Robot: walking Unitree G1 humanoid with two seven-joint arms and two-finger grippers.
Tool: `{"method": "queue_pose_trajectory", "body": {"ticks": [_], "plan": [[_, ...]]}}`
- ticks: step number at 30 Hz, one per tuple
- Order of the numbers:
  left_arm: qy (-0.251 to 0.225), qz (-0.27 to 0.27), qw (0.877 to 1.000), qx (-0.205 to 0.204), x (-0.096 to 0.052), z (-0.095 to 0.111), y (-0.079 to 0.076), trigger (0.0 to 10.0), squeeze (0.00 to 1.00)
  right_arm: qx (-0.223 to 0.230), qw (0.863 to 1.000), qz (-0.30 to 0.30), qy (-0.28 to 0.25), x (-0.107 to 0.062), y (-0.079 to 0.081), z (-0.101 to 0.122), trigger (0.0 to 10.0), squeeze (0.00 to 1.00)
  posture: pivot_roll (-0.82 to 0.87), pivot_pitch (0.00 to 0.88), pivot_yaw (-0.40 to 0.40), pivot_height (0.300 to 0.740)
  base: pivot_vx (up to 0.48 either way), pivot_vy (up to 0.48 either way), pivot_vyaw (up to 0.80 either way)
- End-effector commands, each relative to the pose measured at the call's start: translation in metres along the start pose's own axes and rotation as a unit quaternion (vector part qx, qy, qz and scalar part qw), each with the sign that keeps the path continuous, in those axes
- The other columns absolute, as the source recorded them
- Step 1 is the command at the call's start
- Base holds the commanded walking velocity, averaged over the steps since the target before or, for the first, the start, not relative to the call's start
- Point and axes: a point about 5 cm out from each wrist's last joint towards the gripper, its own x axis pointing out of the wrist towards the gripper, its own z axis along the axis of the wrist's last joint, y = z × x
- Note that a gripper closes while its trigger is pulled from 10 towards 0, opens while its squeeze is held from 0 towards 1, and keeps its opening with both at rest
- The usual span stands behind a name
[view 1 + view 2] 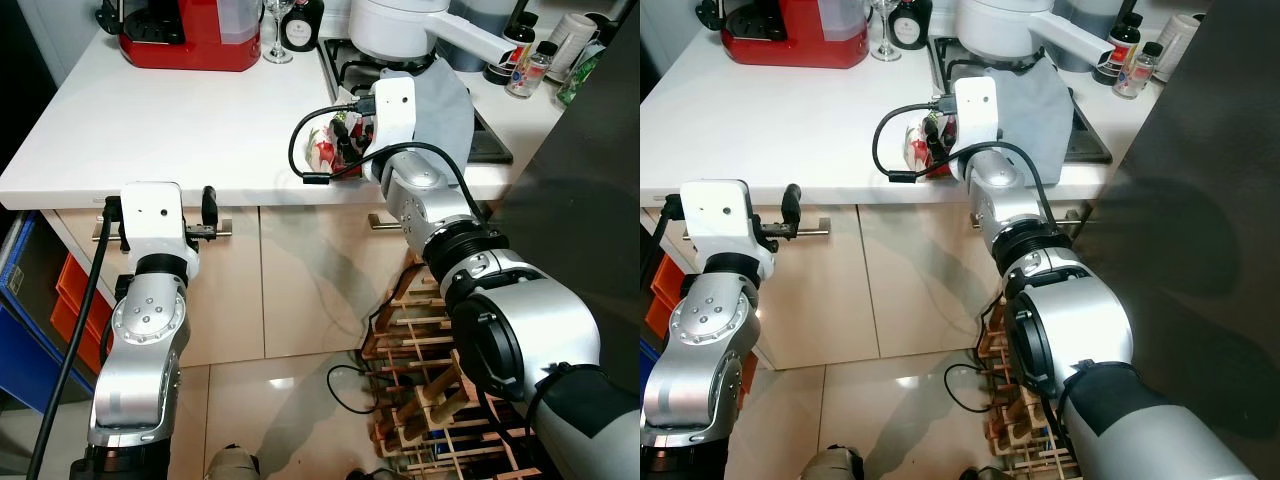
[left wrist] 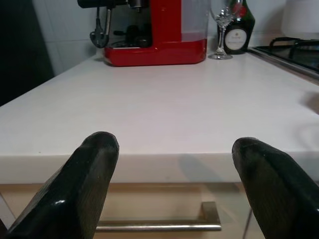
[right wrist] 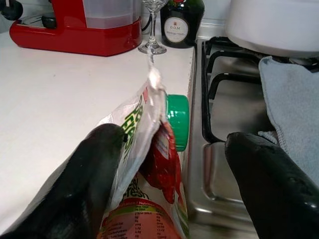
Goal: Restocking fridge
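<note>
A red and green food pouch [image 3: 149, 169] with a green screw cap [image 3: 178, 121] lies on the white countertop [image 1: 180, 120], right beside the stove's edge. My right gripper [image 3: 175, 137] is open and straddles the pouch. One finger rests against the pouch's side, and the other finger stands apart from it over the stove's metal rim. From the head camera the pouch [image 1: 325, 150] peeks out beside the right wrist. My left gripper [image 2: 174, 144] is open and holds nothing. It sits level with the counter's front edge, above a drawer handle [image 2: 159, 226].
A red coffee machine [image 1: 190, 35], a wine glass [image 1: 277, 30] and a dark bottle [image 1: 303, 25] stand at the back of the counter. A white pot [image 1: 395, 25] and a grey cloth [image 1: 440, 110] sit on the stove. A wooden rack [image 1: 420, 370] stands on the floor.
</note>
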Motion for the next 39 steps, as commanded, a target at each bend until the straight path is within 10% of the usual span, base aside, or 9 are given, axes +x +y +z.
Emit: {"method": "queue_pose_trajectory", "body": {"ticks": [1,13,21,28,39], "plan": [[0.003,-0.01,1.0,0.001,-0.003,0.0,-0.003,10.0,0.0,0.006,1.0,-0.013,0.003,0.0,-0.004,0.002,0.0,0.01,0.2,0.124,-0.08,0.74,0.0,0.0,0.0],[-0.007,-0.019,1.0,-0.008,0.022,-0.002,-0.014,10.0,0.0,-0.02,0.995,-0.016,-0.094,0.002,-0.003,0.04,0.0,0.01,0.15,0.0,-0.083,0.74,0.0,0.0,0.0],[-0.047,-0.071,0.996,0.012,0.043,0.009,-0.034,10.0,0.0,-0.065,0.96,-0.075,-0.262,-0.016,-0.023,0.072,0.0,0.0,0.12,0.0,0.014,0.74,0.0,0.0,0.0],[-0.06,-0.073,0.995,0.017,0.062,0.011,-0.042,10.0,0.0,-0.105,0.928,-0.134,-0.331,-0.048,-0.037,0.036,0.0,0.0,0.05,0.0,0.041,0.74,0.0,0.0,0.0],[-0.05,-0.098,0.994,0.021,0.081,0.008,-0.035,10.0,0.0,-0.093,0.927,-0.217,-0.292,-0.082,-0.053,-0.018,0.0,0.0,-0.04,0.0,0.178,0.74,0.0,0.0,0.0]]}}
